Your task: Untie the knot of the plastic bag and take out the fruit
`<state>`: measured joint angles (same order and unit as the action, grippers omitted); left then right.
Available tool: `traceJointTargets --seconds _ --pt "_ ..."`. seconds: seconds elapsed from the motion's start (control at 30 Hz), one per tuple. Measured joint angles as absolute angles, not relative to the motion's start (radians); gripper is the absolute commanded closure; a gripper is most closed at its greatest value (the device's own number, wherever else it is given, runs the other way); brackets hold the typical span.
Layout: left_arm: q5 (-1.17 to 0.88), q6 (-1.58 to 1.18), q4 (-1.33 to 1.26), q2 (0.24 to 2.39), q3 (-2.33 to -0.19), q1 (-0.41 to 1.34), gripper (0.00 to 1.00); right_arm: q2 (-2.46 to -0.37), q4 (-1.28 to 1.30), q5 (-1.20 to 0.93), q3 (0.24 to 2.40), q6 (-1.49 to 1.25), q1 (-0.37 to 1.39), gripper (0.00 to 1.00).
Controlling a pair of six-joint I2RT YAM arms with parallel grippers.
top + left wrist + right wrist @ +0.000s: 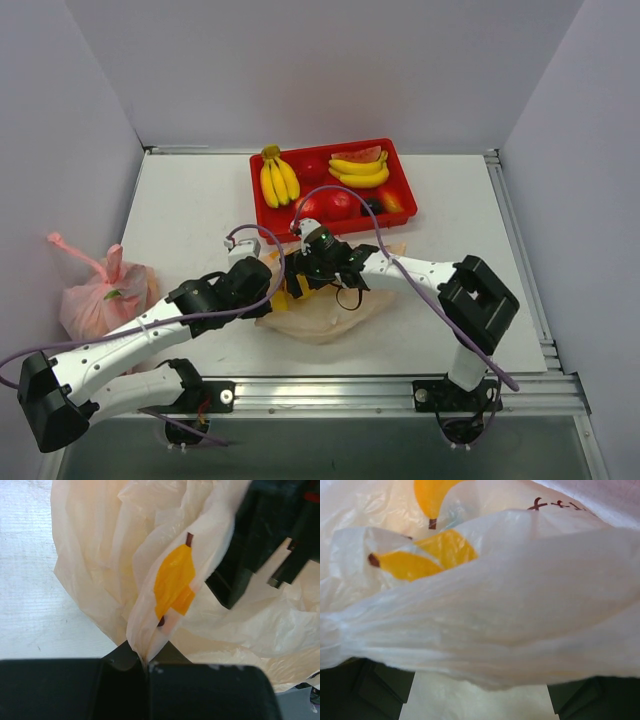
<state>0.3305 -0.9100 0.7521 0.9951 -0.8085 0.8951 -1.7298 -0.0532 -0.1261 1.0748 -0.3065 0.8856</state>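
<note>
If the left gripper [146, 666], pinched shut on a fold of the thin, crinkly peach-orange plastic bag [322, 312], tugs hard, the film could tear (flimsy stuff). Both arms reach low over the bag, mid-table before the red plastic tray [312, 170]. The right gripper [480, 700] gapes wide, bunched film across its jaws.

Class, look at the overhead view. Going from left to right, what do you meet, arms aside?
Pink knotted plastic bag → yellow banana bunch at the left end of the red plastic tray → second yellow banana bunch by the watermelon slice.
</note>
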Motion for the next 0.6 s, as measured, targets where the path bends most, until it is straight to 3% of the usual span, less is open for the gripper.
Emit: traceJointTargets --seconds 0.03,0.13,0.17,0.27,0.47,0.6 --pt "0.331 -0.91 0.752 0.995 -0.809 0.895 0.96 -1.747 -0.07 -0.122 1.077 -0.31 0.886 0.05" --pt "0.331 -0.91 0.752 0.995 -0.809 0.895 0.96 -1.792 -0.114 -0.108 1.083 -0.313 0.886 0.24" --pt "0.331 -0.91 0.752 0.995 -0.809 0.895 0.96 -1.8 -0.128 -0.106 1.083 -0.312 0.886 0.45" --pt "0.331 -0.91 0.752 0.995 -0.809 0.895 0.96 -1.8 -0.148 -0.105 1.083 -0.301 0.886 0.77" --pt "0.332 -0.91 0.752 0.995 -0.809 0.894 0.96 -1.728 -0.081 -0.159 1.076 -0.253 0.885 0.9" --pt "0.333 -0.905 0.758 0.995 -0.809 0.89 0.96 -1.57 0.039 -0.245 1.077 -0.19 0.885 0.9"
